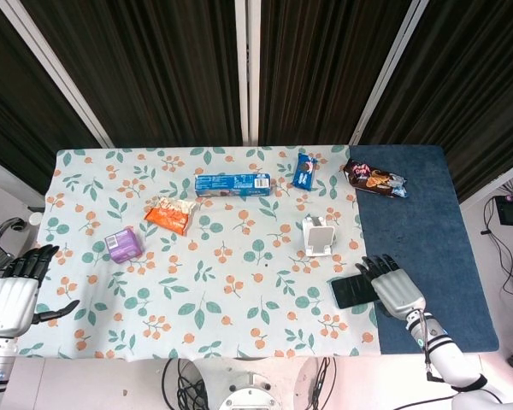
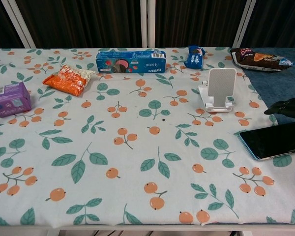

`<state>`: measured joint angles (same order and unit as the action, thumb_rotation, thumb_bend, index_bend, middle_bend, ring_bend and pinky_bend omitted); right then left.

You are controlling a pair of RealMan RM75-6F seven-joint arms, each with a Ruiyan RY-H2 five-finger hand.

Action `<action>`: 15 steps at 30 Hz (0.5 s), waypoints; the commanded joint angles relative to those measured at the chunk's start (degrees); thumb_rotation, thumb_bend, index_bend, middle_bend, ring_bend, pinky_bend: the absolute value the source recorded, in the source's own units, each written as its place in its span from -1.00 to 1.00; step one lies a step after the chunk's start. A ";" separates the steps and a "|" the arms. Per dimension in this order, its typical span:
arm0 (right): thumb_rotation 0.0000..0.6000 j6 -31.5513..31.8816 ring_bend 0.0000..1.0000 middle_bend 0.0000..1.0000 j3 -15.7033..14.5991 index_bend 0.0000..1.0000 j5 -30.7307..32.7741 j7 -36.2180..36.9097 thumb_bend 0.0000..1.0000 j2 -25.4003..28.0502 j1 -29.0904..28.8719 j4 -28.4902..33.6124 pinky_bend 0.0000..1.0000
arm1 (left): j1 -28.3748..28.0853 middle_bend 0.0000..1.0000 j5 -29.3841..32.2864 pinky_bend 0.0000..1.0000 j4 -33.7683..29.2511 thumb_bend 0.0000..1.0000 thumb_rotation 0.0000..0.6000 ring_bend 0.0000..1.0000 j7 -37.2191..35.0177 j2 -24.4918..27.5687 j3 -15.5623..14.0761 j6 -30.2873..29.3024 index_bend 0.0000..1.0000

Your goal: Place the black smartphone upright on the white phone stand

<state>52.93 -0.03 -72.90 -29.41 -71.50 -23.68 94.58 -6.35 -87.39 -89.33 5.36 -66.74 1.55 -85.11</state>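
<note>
The right robot hand, fingers spread and holding nothing, hovers over the black smartphone's right end. It should grip across the short sides w/ thumb opposing (a judgement). The phone lies flat, screen up, long axis roughly left-right, just below the white phone stand.

The black smartphone has a glossy, glass-smooth face. The white phone stand looks like matt plastic. A printed cloth covers most of the table, with matt blue fabric at its 3 o'clock side. The orange snack bag and dark biscuit pack are shiny foil; the blue cookie box is smooth card.
</note>
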 commanded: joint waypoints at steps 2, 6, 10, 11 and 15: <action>1.00 -0.17 -1.00 -1.00 -0.27 -1.00 0.15 0.77 -0.58 -0.87 -0.41 -0.80 -1.00 | 0.03 -0.79 0.03 -0.57 0.10 -0.81 0.25 -0.77 -0.07 -0.02 0.01 -0.03 -0.82; 1.00 -0.41 -1.00 -1.00 -0.45 -0.94 0.28 1.65 -0.57 -1.63 -0.84 -1.51 -1.00 | 0.11 -0.79 0.07 -0.57 0.19 -0.81 0.26 -0.77 -0.13 0.00 -0.02 -0.05 -0.82; 1.00 -0.47 -1.00 -1.00 -0.53 -0.84 0.55 2.27 -0.57 -2.03 -1.18 -1.99 -1.00 | 0.19 -0.79 0.22 -0.57 0.23 -0.81 0.27 -0.77 -0.20 0.05 -0.08 0.08 -0.82; 1.00 -0.47 -1.00 -1.00 -0.55 -0.82 0.62 2.32 -0.57 -2.06 -1.25 -2.06 -1.00 | 0.20 -0.79 0.24 -0.57 0.22 -0.81 0.27 -0.77 -0.22 0.07 -0.09 0.09 -0.82; 1.00 -0.24 -1.00 -1.00 -0.74 -0.76 1.14 2.28 -0.57 -2.00 -1.40 -2.11 -1.00 | 0.23 -0.79 0.35 -0.57 0.18 -0.81 0.27 -0.77 -0.29 0.13 -0.08 0.17 -0.82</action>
<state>52.65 -0.74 -71.80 -27.11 -73.52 -25.06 92.47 -6.11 -87.05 -89.14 5.06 -66.61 1.47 -84.95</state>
